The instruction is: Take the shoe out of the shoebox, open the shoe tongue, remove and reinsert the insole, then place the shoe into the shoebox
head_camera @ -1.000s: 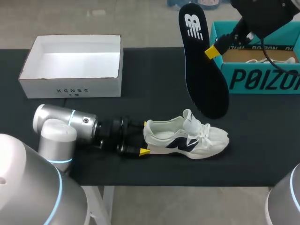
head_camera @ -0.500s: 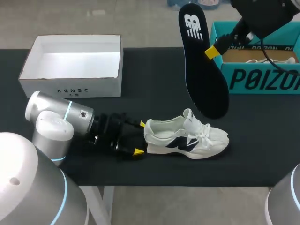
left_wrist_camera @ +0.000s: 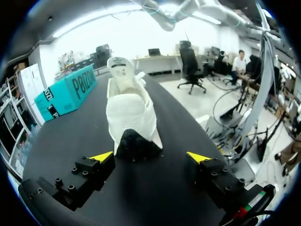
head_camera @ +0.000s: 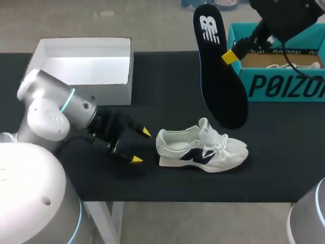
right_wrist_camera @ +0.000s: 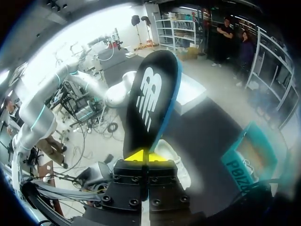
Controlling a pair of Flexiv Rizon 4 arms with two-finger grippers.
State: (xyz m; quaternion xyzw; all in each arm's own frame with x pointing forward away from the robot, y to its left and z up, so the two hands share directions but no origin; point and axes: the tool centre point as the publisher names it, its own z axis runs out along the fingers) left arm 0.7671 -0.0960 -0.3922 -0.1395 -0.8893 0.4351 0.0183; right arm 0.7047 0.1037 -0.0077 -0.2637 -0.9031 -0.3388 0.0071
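The right gripper [head_camera: 229, 57] is pinching the insole [head_camera: 219, 86] at 12 o'clock from the shoe [head_camera: 202, 152]. The left gripper [head_camera: 140, 146] is hanging wide open, empty, at the shoe's 9 o'clock.

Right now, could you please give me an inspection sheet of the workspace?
Surface: black table, with the shoe resting on it.
Job's things: white shoe on its sole near the front edge; dark insole out of it, held in the air; white box open at rear left, looks empty.
Shoebox: teal box at rear right, something white inside.
Pincers: left pincer open behind the heel, not touching; right pincer shut on the insole.
Cables: black cable hangs by the right arm over the teal box.
Surroundings: lab room with people, chairs, desks and shelves.
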